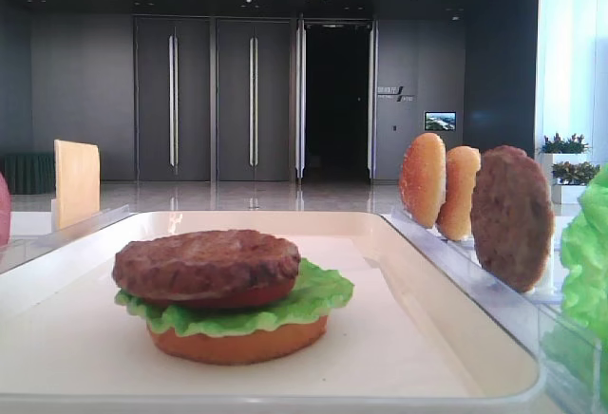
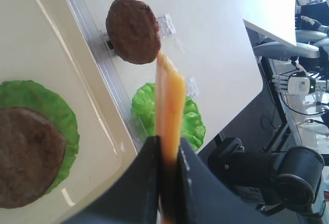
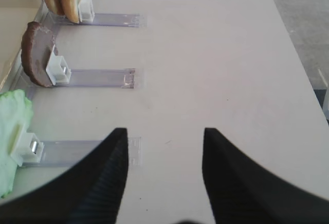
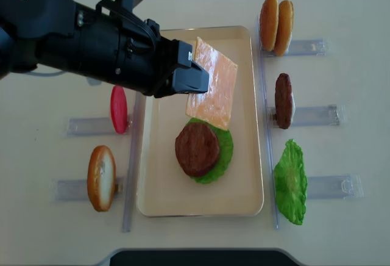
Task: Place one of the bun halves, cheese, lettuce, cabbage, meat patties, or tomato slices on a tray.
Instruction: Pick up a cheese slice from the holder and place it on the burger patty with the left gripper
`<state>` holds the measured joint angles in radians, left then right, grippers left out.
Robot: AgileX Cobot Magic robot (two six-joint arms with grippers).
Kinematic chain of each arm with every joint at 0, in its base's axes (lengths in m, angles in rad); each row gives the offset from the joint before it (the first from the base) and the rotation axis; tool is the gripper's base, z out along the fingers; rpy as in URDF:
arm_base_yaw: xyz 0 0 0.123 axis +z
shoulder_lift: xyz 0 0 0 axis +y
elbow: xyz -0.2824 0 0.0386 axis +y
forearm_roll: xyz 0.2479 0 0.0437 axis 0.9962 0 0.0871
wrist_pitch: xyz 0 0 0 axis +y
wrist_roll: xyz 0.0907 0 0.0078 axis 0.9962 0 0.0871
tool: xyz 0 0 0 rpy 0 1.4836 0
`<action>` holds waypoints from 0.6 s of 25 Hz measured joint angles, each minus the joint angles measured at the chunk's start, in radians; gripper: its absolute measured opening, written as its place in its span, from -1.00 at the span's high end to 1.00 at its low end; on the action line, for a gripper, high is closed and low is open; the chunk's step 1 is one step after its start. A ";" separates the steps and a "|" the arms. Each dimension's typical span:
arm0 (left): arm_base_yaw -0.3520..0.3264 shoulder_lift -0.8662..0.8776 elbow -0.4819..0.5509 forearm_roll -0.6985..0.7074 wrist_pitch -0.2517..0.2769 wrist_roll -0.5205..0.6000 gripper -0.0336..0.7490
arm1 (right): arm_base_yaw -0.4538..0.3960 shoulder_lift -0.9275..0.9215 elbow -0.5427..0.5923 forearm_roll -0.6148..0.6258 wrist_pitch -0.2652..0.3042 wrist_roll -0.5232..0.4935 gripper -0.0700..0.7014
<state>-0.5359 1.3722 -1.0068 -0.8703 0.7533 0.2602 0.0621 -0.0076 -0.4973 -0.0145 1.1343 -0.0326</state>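
One cheese slice (image 4: 212, 83) pinched in left hand (image 4: 196, 78) above tray (image 4: 159, 202); right hand (image 3: 164, 144) agape.

overhead view, tray-level view, two wrist close-ups

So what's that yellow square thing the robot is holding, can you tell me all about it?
That is the cheese, a thin, flat, smooth square slice, pale yellow-orange, plastic-looking like toy food. The left gripper is shut on one edge of it. It hangs in the air above the tray, partly over the stacked patty and lettuce, touching nothing but the gripper. From the left wrist view you see it edge-on, a narrow orange strip.
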 joint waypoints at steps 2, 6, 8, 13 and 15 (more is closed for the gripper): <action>0.000 0.000 0.003 -0.001 -0.001 0.016 0.83 | 0.000 0.000 0.000 0.000 0.000 0.000 -0.09; 0.000 0.005 0.042 -0.022 -0.025 0.056 0.83 | 0.000 0.000 0.000 0.000 0.000 0.000 -0.09; 0.000 0.010 0.081 -0.064 -0.051 0.101 0.83 | 0.003 0.000 0.000 0.000 0.000 0.000 -0.09; 0.000 0.010 0.176 -0.287 -0.094 0.314 0.83 | 0.015 0.000 0.000 0.000 0.000 0.000 -0.08; 0.000 0.010 0.213 -0.354 -0.115 0.381 0.83 | 0.017 0.000 0.000 0.000 0.000 0.000 -0.08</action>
<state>-0.5359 1.3823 -0.7943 -1.2242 0.6383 0.6412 0.0793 -0.0076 -0.4973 -0.0145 1.1343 -0.0326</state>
